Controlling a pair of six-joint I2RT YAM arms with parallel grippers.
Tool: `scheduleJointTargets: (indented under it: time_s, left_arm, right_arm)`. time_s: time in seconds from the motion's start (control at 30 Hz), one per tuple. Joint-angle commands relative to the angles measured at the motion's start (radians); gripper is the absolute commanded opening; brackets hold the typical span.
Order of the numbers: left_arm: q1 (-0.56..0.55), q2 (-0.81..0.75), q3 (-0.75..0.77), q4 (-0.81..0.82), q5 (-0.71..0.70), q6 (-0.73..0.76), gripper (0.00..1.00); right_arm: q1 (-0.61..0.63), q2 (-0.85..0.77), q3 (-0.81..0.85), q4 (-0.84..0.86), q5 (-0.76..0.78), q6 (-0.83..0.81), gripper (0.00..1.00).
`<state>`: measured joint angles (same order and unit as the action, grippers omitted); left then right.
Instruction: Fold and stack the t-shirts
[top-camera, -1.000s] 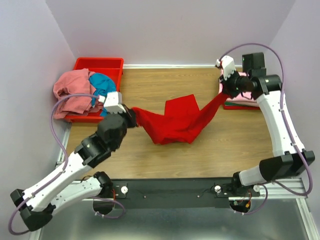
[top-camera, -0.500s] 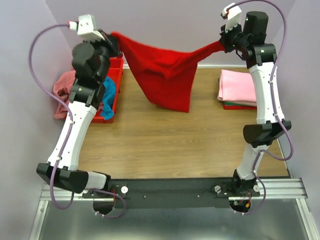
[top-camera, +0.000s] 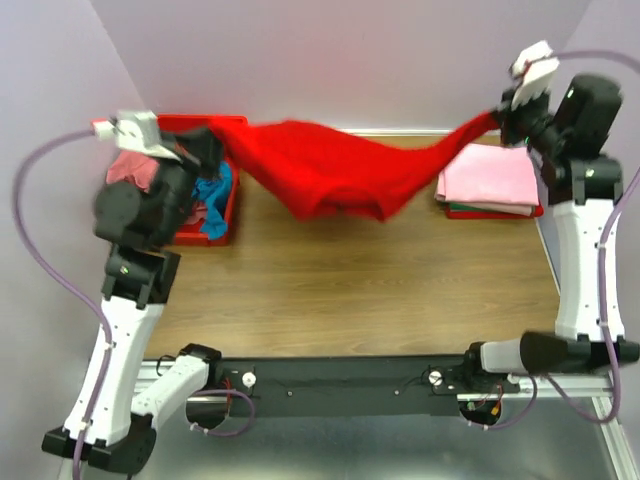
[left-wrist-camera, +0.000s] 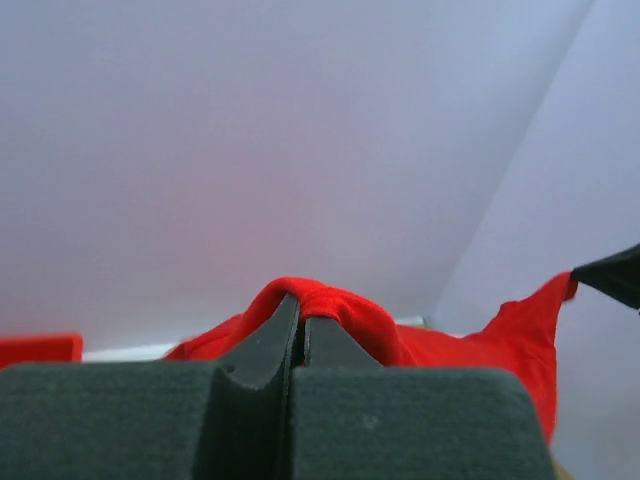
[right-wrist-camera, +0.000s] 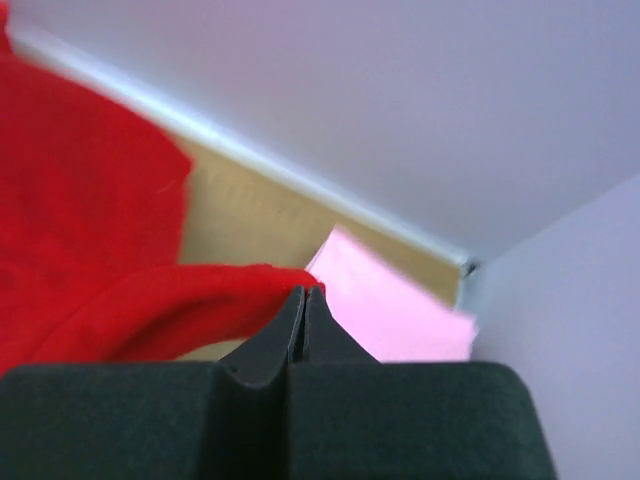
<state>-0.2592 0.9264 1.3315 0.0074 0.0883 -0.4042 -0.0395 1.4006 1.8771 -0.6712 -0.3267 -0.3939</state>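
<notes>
Wood-topped table (top-camera: 350, 300) below, and a red shirt (top-camera: 330, 175) stretched in the air above its far half, held between the two arms. The left gripper (top-camera: 203, 143) is clamped on the shirt's left end, up near the back wall and above the bin (top-camera: 231, 215). In the left wrist view the jaws are pressed together with a fold of red cloth bulging over their tips. The right gripper (top-camera: 503, 110) pinches the other end, where the cloth is drawn into a narrow strip high over the far right corner. Its wrist view shows the jaws closed with red cloth caught at the tips. Between the two grips the shirt sags in a broad belly, widest left of centre, with its lower edge hanging over the wood.

A teal shirt (top-camera: 212, 192) and a salmon shirt (top-camera: 128, 170) lie bunched in the bin, partly hidden by the left arm. A folded pink stack (top-camera: 495, 178) sits on the table at the far right, just below the right gripper and beside the shirt's thin end.
</notes>
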Motion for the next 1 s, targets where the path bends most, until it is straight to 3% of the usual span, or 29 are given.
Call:
scheduleJointTargets:
  time_s: [0.0,0.23,0.43,0.53,0.77,0.97]
  left_arm:
    - [0.003,-0.089,-0.3,-0.168,0.134,-0.067,0.0]
    - [-0.015,-0.308,-0.723,-0.331,0.427,-0.12,0.0]
    - [-0.066,-0.33,-0.885,-0.366,0.554,-0.157,0.0]
    - [-0.112,-0.305,-0.897,-0.391,0.548,-0.166,0.0]
    - [-0.207,-0.25,-0.807,-0.507,0.338,-0.188,0.0]
    - [-0.207,-0.236,-0.798,-0.5,0.343,-0.166,0.13]
  right_arm:
    - [-0.003,-0.121,-0.325,-0.039,-0.048,-0.127,0.0]
    - [-0.002,-0.385,-0.796,-0.123,0.116,-0.307,0.0]
    - [-0.002,-0.388,-0.906,-0.117,0.236,-0.303,0.0]
    - [-0.002,-0.335,-0.894,-0.078,0.281,-0.264,0.0]
    - [-0.002,-0.244,-0.84,-0.064,0.268,-0.209,0.0]
    - [-0.002,-0.219,-0.871,-0.045,0.278,-0.207,0.0]
